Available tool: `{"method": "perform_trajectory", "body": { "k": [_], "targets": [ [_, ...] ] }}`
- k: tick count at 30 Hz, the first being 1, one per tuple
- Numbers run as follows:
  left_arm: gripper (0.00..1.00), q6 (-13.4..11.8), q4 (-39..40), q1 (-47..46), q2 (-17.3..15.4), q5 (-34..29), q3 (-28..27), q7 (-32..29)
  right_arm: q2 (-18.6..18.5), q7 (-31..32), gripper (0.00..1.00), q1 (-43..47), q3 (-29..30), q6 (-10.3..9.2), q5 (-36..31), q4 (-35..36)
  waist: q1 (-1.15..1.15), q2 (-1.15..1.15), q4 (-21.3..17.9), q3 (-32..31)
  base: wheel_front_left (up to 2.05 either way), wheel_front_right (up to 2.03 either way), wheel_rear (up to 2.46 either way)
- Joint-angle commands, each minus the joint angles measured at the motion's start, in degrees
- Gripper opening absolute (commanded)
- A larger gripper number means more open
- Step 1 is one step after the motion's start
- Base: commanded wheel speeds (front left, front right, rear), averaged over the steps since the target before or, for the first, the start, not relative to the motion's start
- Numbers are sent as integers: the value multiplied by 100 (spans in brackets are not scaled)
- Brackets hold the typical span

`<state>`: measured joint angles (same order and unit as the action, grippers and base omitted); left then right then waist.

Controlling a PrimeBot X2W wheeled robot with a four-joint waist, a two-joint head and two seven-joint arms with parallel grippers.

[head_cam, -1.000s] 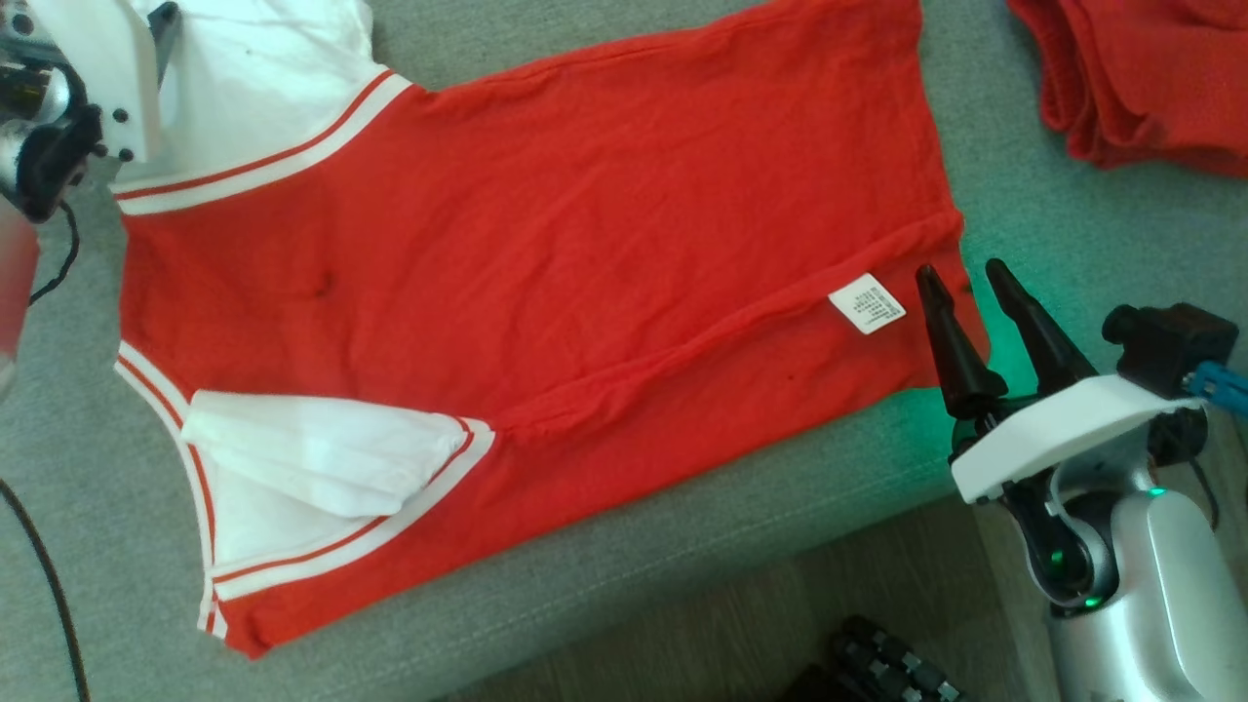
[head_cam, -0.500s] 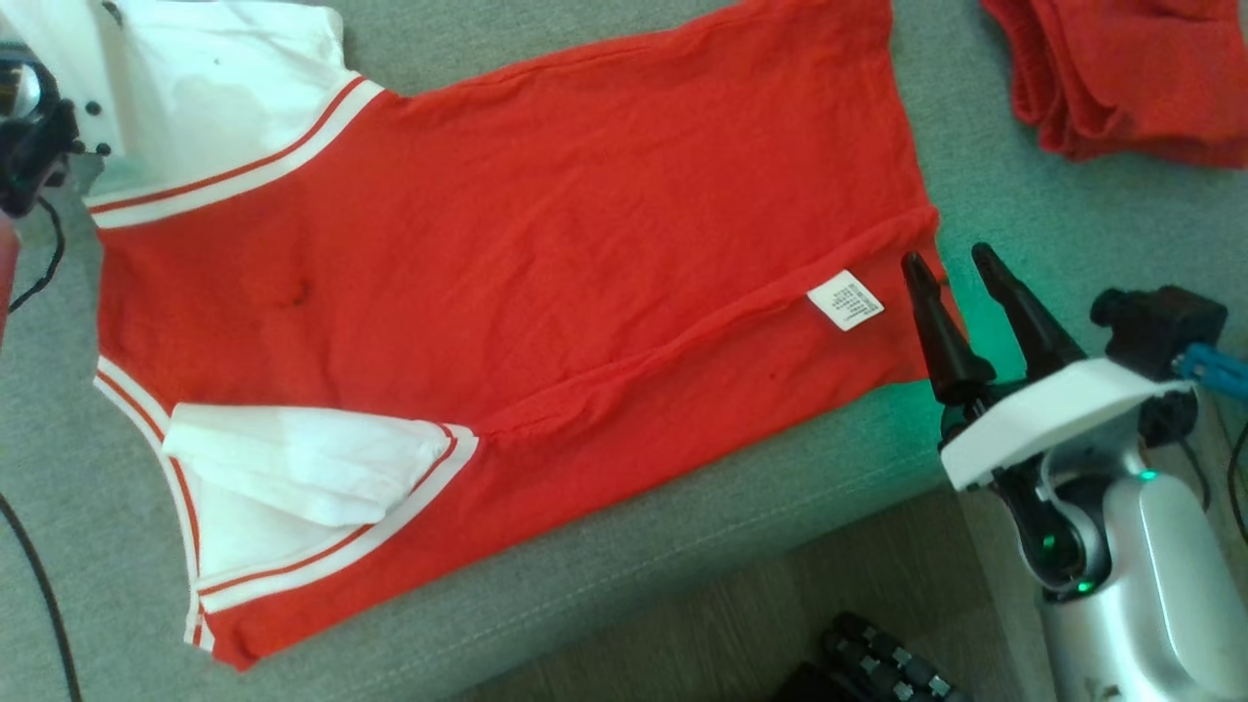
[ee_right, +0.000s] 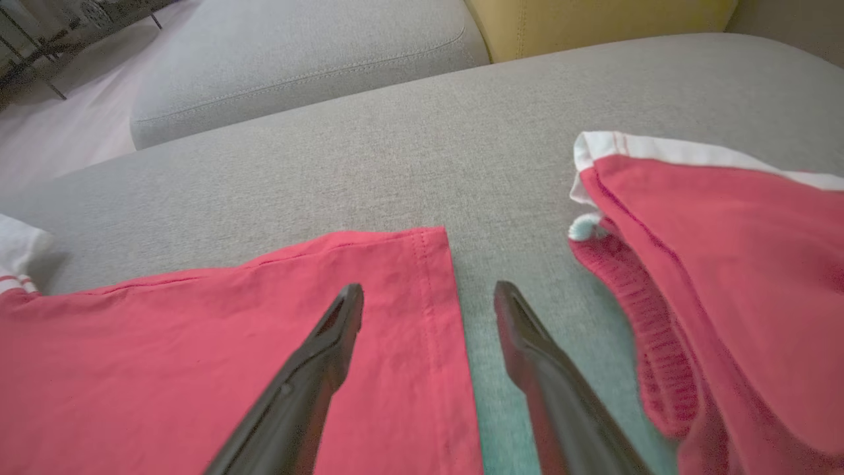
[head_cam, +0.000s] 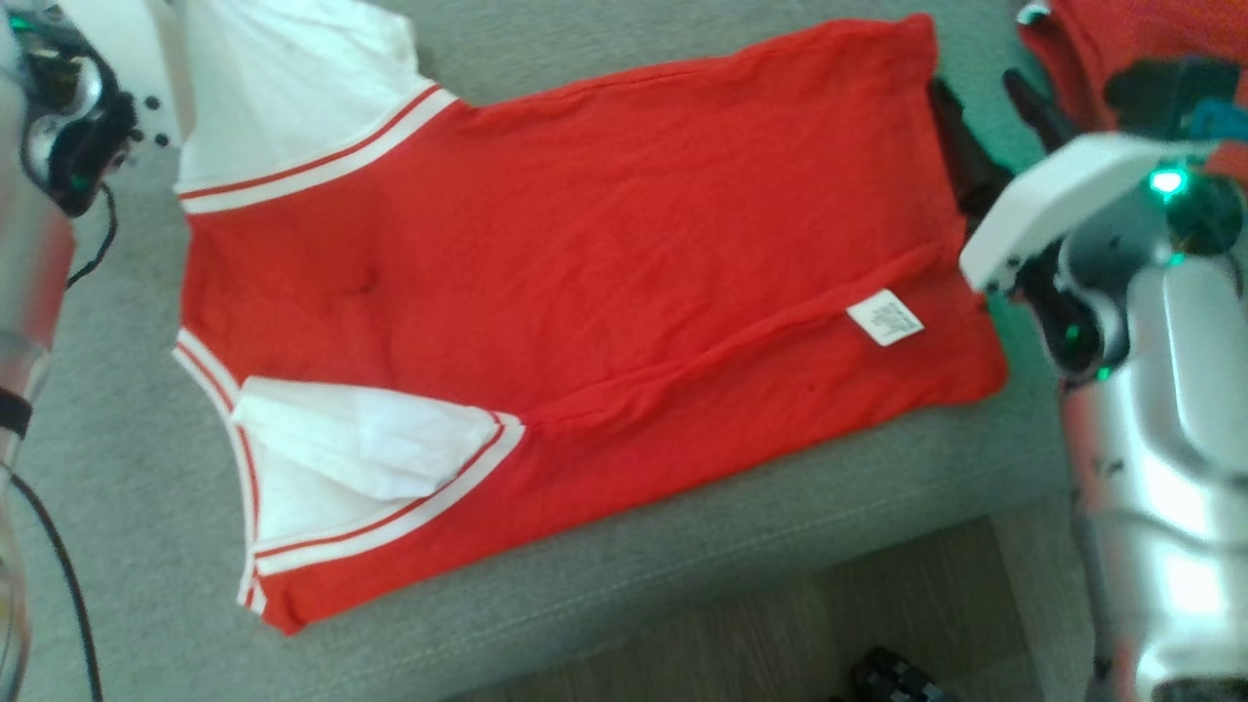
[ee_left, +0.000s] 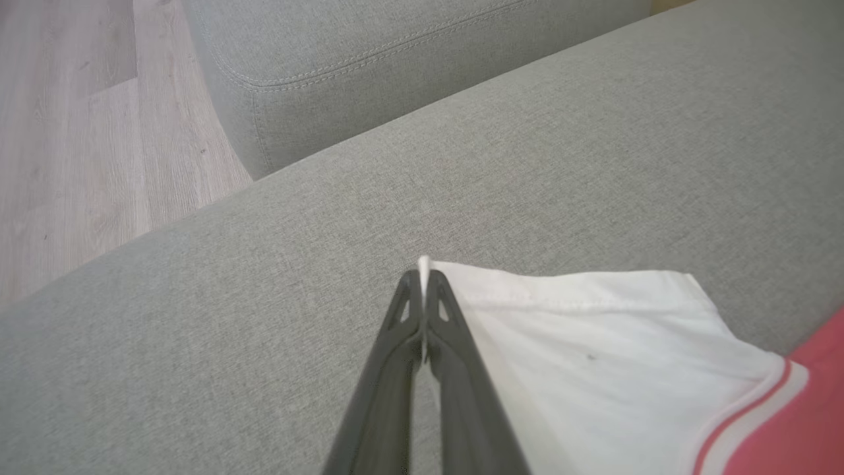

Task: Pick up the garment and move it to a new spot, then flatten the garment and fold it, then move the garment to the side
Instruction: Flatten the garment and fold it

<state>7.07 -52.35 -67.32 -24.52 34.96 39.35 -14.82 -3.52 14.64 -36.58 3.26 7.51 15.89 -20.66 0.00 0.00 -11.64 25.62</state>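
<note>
sleeve: cut by top edge | red pile: partly behind right arm | floor object: unidentifiable

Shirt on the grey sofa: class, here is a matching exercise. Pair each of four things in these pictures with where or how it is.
Things:
1. left fingers
2. right fingers
3. white label
4. pile of red clothes

Place or state:
A. lying on the shirt, near its hem
B. open, one either side of the shirt's hem edge
C. shut on the white sleeve
D. on the sofa, apart from the shirt

Pairs: 1-C, 2-B, 3-A, 4-D.
</note>
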Motion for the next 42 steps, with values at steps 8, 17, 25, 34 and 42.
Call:
{"method": "perform_trajectory", "body": {
  "k": [8, 17, 25, 34, 42],
  "targets": [
    [0, 33, 467, -466, -165, 69, 88, 19, -43, 29, 100, -1162, 181, -2, -111, -1241, 0, 0, 351, 97, 0, 0, 0],
    [0, 39, 685, -530, -261, 139, 241, -37, -47, -16, 85, -1792, 146, -2, 97, -2225, 0, 0, 416, 187, 0, 0, 0],
    [0, 40, 718, -538, -358, 179, 305, -3, -149, -220, 0, -2041, -125, -2, 247, -2554, 0, 0, 424, 153, 0, 0, 0],
    [0, -164, 846, -834, -448, -84, 186, 1148, -317, -730, 0, -2377, -208, -2, 443, -2681, 0, 0, 407, 131, 0, 0, 0],
    [0, -126, 772, -823, -284, 1, 94, 2111, -409, -1218, 0, -2495, -165, -2, 603, -2783, 0, 0, 505, 36, 0, 0, 0]
  ]
}}
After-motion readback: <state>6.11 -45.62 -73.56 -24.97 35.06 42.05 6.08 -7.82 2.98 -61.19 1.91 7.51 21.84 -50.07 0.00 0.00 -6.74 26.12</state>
